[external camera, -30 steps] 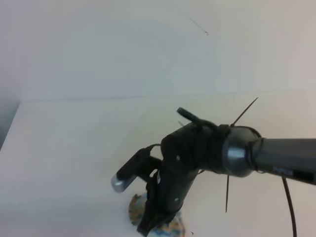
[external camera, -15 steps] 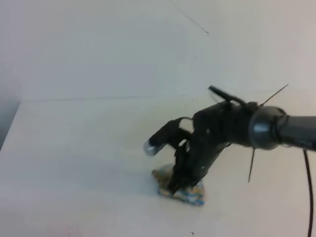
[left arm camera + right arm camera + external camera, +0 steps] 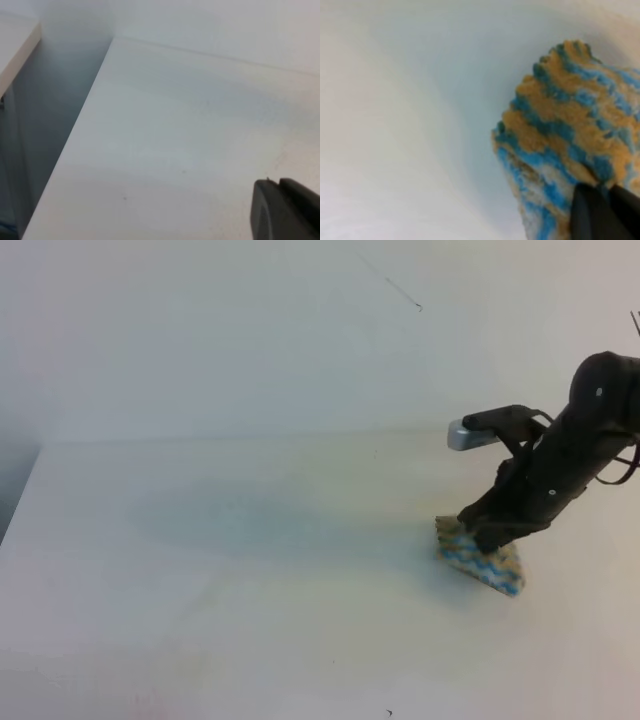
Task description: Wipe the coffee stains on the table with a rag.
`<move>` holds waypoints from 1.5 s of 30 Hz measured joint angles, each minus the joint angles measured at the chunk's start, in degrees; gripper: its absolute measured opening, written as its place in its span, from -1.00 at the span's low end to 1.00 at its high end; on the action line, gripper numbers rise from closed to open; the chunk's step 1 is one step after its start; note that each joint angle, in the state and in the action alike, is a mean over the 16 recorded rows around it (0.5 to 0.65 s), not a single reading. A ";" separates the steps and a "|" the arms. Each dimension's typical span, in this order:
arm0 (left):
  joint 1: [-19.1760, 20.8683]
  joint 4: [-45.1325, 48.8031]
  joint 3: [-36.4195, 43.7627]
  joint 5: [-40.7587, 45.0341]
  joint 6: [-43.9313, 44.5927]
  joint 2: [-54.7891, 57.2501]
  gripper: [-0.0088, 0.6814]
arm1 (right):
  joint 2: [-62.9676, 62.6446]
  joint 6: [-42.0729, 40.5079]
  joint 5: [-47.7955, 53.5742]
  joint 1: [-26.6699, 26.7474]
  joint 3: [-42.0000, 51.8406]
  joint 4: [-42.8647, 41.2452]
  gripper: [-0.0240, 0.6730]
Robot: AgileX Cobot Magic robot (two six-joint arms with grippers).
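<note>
On the right side of the table [image 3: 200, 570], the right gripper [image 3: 490, 533] points down with its jaws pressed together, pinching the rag [image 3: 480, 558] against the surface. The rag lies bunched directly under the fingertips [image 3: 600, 212], spreading slightly right and nearer. No brown stain is discernible on the table.

The broad, smooth white counter [image 3: 220, 570] runs back to a white upright wall. A small knitted rag with wavy blue, white and tan stripes [image 3: 482, 556] lies bunched on it toward the right side. A faint yellowish film tints the surface left of the rag. Tiny dark specks dot the near edge.
</note>
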 joint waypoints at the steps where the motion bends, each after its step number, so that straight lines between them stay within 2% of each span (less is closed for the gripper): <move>1: 0.00 0.00 0.00 0.00 0.00 0.00 -0.97 | -0.27 -0.31 0.39 -0.03 0.00 0.70 -0.93; 6: 0.00 0.00 -0.16 0.00 0.00 0.00 -0.97 | -0.79 -1.37 1.63 1.23 0.00 2.61 -0.92; 9: 0.00 0.00 0.31 0.00 0.00 0.00 -0.97 | -0.34 -1.73 2.28 2.37 0.00 3.27 -0.84; 20: 0.00 0.00 0.00 0.00 0.00 0.00 -0.97 | 0.15 -1.09 4.68 4.99 0.00 1.77 -0.08; 24: 0.00 0.00 -0.31 0.00 0.00 0.00 -0.97 | -3.36 1.08 4.94 5.24 0.00 -1.08 0.05; 27: 0.00 0.00 -0.16 0.00 0.00 0.00 -0.97 | -7.76 3.16 4.97 5.25 0.00 -4.15 -0.07; 34: 0.00 0.00 0.31 0.00 0.00 0.00 -0.97 | -22.72 10.35 4.01 5.22 0.38 -13.99 -0.59; 38: 0.00 0.00 0.47 0.00 0.00 0.00 -0.97 | -32.72 16.06 2.89 5.22 2.44 -21.24 -0.82; 41: 0.00 0.00 0.62 0.00 0.00 0.00 -0.97 | -40.41 20.78 1.77 5.22 5.97 -26.46 -0.91; 45: 0.00 0.00 0.62 0.00 0.00 0.00 -0.97 | -50.73 27.03 -0.91 5.22 13.65 -32.32 -0.92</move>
